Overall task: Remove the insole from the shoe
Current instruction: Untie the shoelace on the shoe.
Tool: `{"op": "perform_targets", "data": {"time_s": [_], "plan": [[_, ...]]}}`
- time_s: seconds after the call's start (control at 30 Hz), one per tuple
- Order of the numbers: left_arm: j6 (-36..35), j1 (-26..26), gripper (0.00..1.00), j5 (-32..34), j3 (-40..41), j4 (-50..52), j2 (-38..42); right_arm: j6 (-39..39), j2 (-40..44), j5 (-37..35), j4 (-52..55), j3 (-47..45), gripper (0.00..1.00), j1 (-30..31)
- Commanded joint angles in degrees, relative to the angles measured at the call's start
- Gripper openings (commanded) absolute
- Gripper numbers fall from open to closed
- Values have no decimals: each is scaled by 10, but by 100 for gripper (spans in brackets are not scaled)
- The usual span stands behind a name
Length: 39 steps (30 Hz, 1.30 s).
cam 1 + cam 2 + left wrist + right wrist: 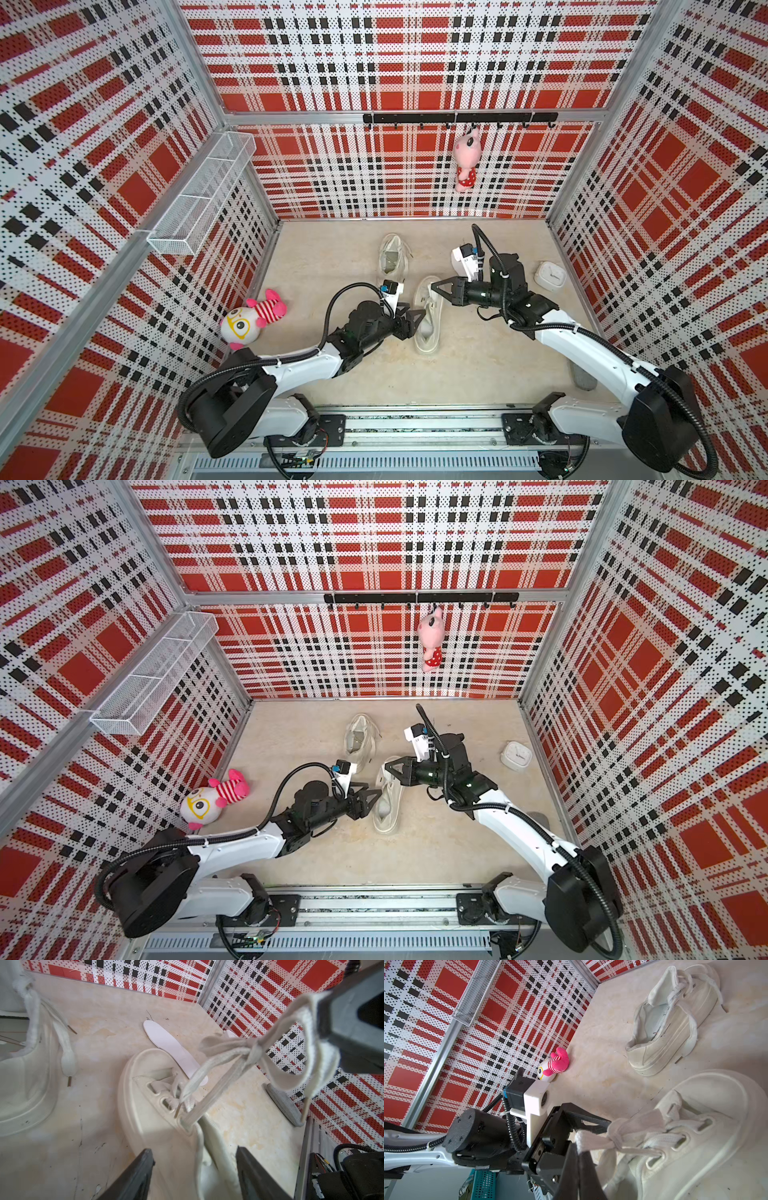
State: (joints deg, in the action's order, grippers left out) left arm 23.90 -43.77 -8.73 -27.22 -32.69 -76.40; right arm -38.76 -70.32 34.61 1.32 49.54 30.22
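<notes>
A cream shoe [430,332] [384,816] [149,1093] [706,1126] lies mid-floor, toe pointing to the back wall. My right gripper [432,286] [385,766] [578,1147] is shut on its shoelace [239,1053] [596,1140] and holds the bow taut above the tongue. Open, my left gripper [419,316] [376,796] [195,1167] straddles the shoe's side wall near the heel opening. A white insole [166,1043] lies flat on the floor beyond the toe, shown best in the left wrist view. What is inside the shoe is unclear.
A second cream shoe [392,257] [664,1028] lies further back. A plush toy [253,318] sits by the left wall, a white clock [549,274] and a grey object [584,376] by the right wall. A wire basket [199,195] and a hanging pink plush [466,160] are on the walls.
</notes>
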Motion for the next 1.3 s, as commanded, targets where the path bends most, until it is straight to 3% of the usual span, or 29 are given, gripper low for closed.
{"op": "perform_targets", "data": {"time_s": [0.0,0.23,0.73,1.0,1.1,1.27], "plan": [[-10,-7,63,-2,-21,-29,-21,-4,4,16,-50,-2,0,3],[-12,-9,49,20,-40,-65,-70,-5,3,17,-52,-16,0,3],[-25,-25,36,-4,-87,-97,-161,-12,0,18,-61,-43,0,3],[-25,-29,5,15,-83,-106,-161,-7,15,-10,-26,-47,0,-2],[-25,-28,0,33,-70,-106,-145,-6,29,-24,-3,-55,0,-22],[-25,-23,0,47,-41,-106,-119,-6,49,-37,29,-81,1,-79]]}}
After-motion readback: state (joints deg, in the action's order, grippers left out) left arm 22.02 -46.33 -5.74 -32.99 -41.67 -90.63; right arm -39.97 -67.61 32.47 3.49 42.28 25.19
